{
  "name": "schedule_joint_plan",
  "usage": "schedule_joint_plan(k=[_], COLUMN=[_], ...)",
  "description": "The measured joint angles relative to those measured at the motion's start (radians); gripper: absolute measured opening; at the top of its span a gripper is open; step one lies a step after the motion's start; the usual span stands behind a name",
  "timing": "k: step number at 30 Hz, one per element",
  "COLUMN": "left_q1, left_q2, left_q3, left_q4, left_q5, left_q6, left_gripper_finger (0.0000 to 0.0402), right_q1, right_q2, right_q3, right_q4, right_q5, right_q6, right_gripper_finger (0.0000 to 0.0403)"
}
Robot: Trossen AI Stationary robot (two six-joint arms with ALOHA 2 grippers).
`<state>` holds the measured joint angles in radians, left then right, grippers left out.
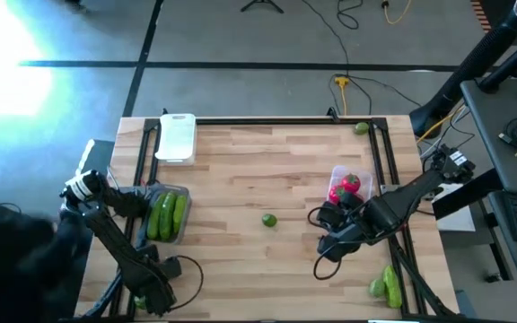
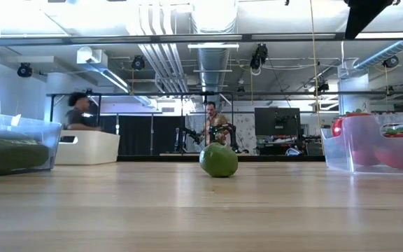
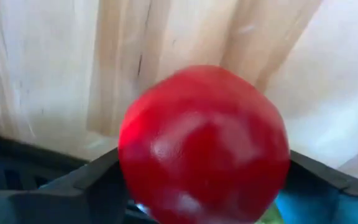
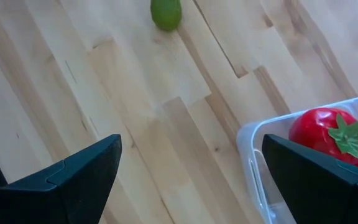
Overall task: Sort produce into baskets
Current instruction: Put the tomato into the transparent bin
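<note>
My left gripper (image 1: pixel 153 294) is at the table's near left corner, shut on a round red tomato (image 3: pixel 204 146); in the high view the gripper hides the tomato. My right gripper (image 4: pixel 191 168) is open and empty above the table, right of centre (image 1: pixel 323 242). A lime (image 1: pixel 269 219) rests on the wood ahead of it (image 4: pixel 166 14). A clear tub (image 1: pixel 348 186) holding tomatoes (image 4: pixel 328 134) stands just beyond it. A second clear tub (image 1: pixel 167 215) on the left holds cucumbers. The white tray (image 1: pixel 176 137) stands at the far left. My left gripper pinches the tomato between its two fingers, one finger (image 3: pixel 95 174) on each of its round sides (image 3: pixel 132 155). The tomato fills the gap between the fingers. Whether it is clear of the table I cannot tell.
Another lime (image 1: pixel 361 128) lies by the frame at the far right. A cucumber and a lime (image 1: pixel 384 283) lie at the near right corner. A black frame (image 1: pixel 267 120) runs along the table's edges. People show in the room beyond in the low view.
</note>
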<state>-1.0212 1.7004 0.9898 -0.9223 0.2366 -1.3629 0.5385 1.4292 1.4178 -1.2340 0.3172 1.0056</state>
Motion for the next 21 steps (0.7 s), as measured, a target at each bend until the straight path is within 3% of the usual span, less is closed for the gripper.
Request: schedule_joint_plan(k=[2,5,10,14,17,21], left_q1=[0.008,0.021,0.043,0.064,0.092,0.148], left_q2=[0.000,0.000,0.000,0.000,-0.001,-0.001], left_q3=[0.023,0.085,0.222,0.314,0.358,0.383], left_q4=[-0.002,-0.002,0.007,0.036,0.059,0.057], left_q5=[-0.034,-0.132,-0.431,-0.647,-0.715,-0.725], left_q6=[0.015,0.057,0.156,0.281,0.387,0.485], left_gripper_finger=[0.0276,0.0269,0.0268,0.0272,0.0277,0.0277], right_q1=[0.000,-0.001,-0.034,-0.109,-0.183,-0.293], right_q2=[0.000,0.000,0.000,-0.001,0.000,0.000], right_q3=[0.000,0.000,-0.052,-0.170,-0.276,-0.377], right_q4=[0.001,-0.011,-0.125,-0.226,-0.225,-0.218], right_q5=[0.000,0.001,0.074,0.079,0.082,0.140], right_q6=[-0.010,-0.019,0.022,0.100,0.118,0.155], right_gripper_finger=[0.0382,0.0382,0.0382,0.0382,0.0382,0.0382])
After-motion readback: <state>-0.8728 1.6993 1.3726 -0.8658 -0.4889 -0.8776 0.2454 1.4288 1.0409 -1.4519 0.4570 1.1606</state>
